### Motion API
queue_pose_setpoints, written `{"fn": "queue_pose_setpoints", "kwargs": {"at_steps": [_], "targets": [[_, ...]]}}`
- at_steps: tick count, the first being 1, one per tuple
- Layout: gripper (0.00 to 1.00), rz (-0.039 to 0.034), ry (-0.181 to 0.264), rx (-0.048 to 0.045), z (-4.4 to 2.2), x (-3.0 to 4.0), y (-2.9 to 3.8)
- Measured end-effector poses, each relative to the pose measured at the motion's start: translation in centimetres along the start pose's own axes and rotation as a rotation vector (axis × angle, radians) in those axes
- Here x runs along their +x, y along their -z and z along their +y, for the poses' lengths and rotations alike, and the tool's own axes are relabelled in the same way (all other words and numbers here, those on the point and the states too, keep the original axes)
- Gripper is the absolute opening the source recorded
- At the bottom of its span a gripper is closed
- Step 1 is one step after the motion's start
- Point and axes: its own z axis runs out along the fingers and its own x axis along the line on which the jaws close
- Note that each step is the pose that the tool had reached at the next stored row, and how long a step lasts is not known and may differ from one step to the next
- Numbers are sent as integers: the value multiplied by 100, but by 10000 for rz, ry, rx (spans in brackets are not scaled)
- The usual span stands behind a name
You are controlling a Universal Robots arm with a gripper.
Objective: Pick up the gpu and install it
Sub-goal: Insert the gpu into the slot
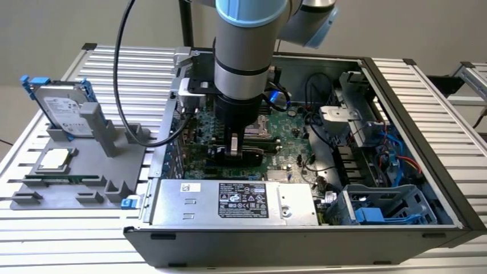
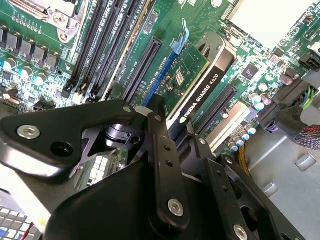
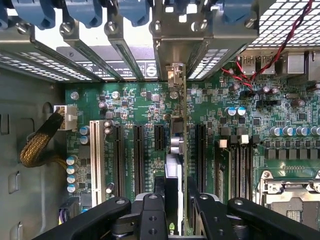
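The gpu [image 2: 197, 82] stands on edge inside the open computer case [image 1: 411, 114], over a long expansion slot [image 2: 159, 75] of the green motherboard [image 1: 293, 128]. Its green card and black cooler show in the second wrist view. In the first wrist view the gpu [image 3: 174, 167] is seen edge-on, with its silver bracket reaching the rear slot openings [image 3: 172, 75]. My gripper [image 1: 236, 149] hangs straight down from the arm into the case. In both wrist views the gripper [image 2: 175, 125] [image 3: 175, 197] straddles the card's upper edge, one finger on each face, shut on it.
A grey fixture tray [image 1: 76, 165] at the exterior view's left holds a hard drive [image 1: 65, 108], a square chip [image 1: 57, 160] and a memory stick [image 1: 61, 178]. Inside the case are the power supply [image 1: 228, 202], a drive cage [image 1: 380, 208], loose cables [image 1: 396, 148] and neighbouring slots [image 3: 137, 145].
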Motion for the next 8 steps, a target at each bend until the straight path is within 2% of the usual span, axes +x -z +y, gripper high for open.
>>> {"fn": "queue_pose_setpoints", "kwargs": {"at_steps": [5, 6, 7, 8], "targets": [[0, 5, -1, -2, 1, 1, 0], [100, 1, -2, -2, 1, 1, -1], [100, -28, -2, 10, 0, -3, -13], [100, -21, -2, 14, 0, -1, -13]]}}
